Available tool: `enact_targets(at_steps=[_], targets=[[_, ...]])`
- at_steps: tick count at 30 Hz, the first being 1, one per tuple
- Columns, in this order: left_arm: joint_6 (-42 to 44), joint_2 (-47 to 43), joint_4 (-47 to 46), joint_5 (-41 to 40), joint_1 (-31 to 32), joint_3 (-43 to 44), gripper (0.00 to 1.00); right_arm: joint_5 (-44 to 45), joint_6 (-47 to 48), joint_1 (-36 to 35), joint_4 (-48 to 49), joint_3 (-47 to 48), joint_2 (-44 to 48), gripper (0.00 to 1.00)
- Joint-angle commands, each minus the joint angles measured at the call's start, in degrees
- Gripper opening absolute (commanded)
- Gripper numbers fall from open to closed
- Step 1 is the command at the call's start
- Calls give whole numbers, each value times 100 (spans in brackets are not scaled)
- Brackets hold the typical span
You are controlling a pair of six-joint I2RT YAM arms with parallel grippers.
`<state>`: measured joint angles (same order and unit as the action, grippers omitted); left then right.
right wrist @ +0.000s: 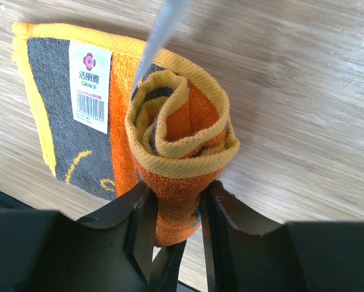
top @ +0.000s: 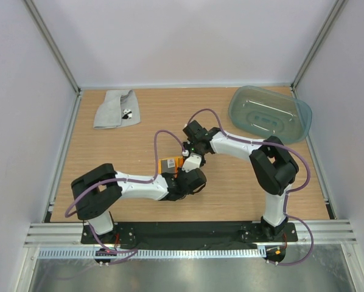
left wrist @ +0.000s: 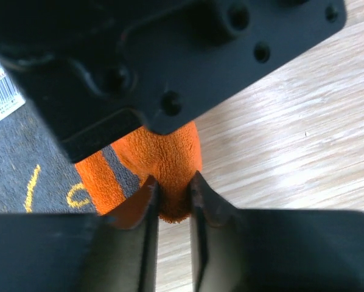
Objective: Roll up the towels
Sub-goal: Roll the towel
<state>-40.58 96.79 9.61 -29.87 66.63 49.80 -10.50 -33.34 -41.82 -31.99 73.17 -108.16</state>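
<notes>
The orange towel (top: 170, 164) with a dark grey pattern lies mid-table, partly rolled. In the right wrist view its rolled end (right wrist: 181, 143) shows a spiral, with the flat rest (right wrist: 66, 115) and a white label to the left. My right gripper (right wrist: 175, 210) is opening around the roll. My left gripper (left wrist: 173, 198) is shut on the roll's other end (left wrist: 167, 152), facing the right one. The light grey towel (top: 116, 108) lies folded at the far left, away from both grippers.
A translucent blue-green plastic tub (top: 269, 114) stands at the far right. White walls enclose the wooden table (top: 139, 140). The right gripper's black body (left wrist: 170, 55) fills the top of the left wrist view.
</notes>
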Motion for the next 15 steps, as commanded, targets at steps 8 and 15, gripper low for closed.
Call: enact_targets(at_steps=[8, 15], targets=[[102, -72, -143, 745, -36, -400, 0, -426, 240, 24, -71, -56, 164, 52], [384, -1039, -398, 1237, -36, -1067, 0, -514, 653, 1042, -281, -57, 172, 61]])
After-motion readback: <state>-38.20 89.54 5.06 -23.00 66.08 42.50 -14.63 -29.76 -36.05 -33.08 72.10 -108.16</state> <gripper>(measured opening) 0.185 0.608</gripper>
